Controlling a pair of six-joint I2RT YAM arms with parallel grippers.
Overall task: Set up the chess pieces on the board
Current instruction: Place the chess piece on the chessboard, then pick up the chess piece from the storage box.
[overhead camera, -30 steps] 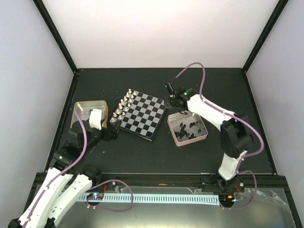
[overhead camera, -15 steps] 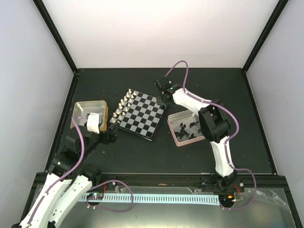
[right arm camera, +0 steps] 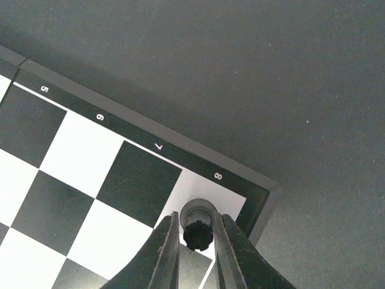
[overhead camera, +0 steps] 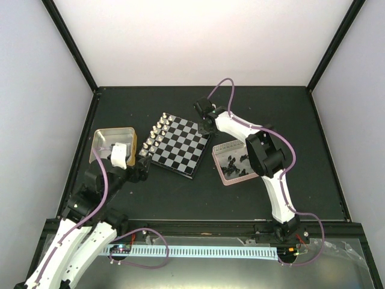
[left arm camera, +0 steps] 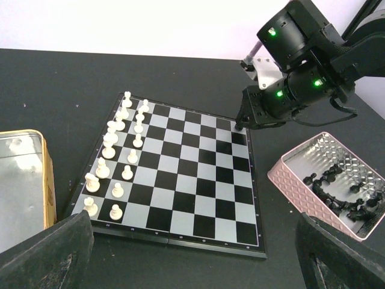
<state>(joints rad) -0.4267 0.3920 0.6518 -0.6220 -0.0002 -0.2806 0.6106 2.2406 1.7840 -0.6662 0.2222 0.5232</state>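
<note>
Nearest the arm bases, the left end effector (overhead camera: 143,168) hung just off the near left corner of the board (left arm camera: 192,198), its fingers spread wide and holding nothing.

Beside the board's right edge on the dark worktop (overhead camera: 180,198) stood the pink-rimmed tin (left arm camera: 301,186). A heap of black pieces (left arm camera: 337,192) lay loose in it, so nearly all of the black side was left to place. Left of the board sat the gold-rimmed tin (left arm camera: 47,180).

On the board itself, the cream-white pieces (left arm camera: 123,156) stood upright in two lines along the left edge. That side looked done or close to it, though the count was too fine to check. The rest of the squares were bare.

At the far right corner, the right end effector (right arm camera: 197,220) reached down over the light corner square by the rim mark 8, with one black piece (right arm camera: 196,233) between its fingers. Whether they pinched it or stood just clear could not be told. I judged this the first black piece going down.

It was small and dark with a round foot; its kind was unclear.
</note>
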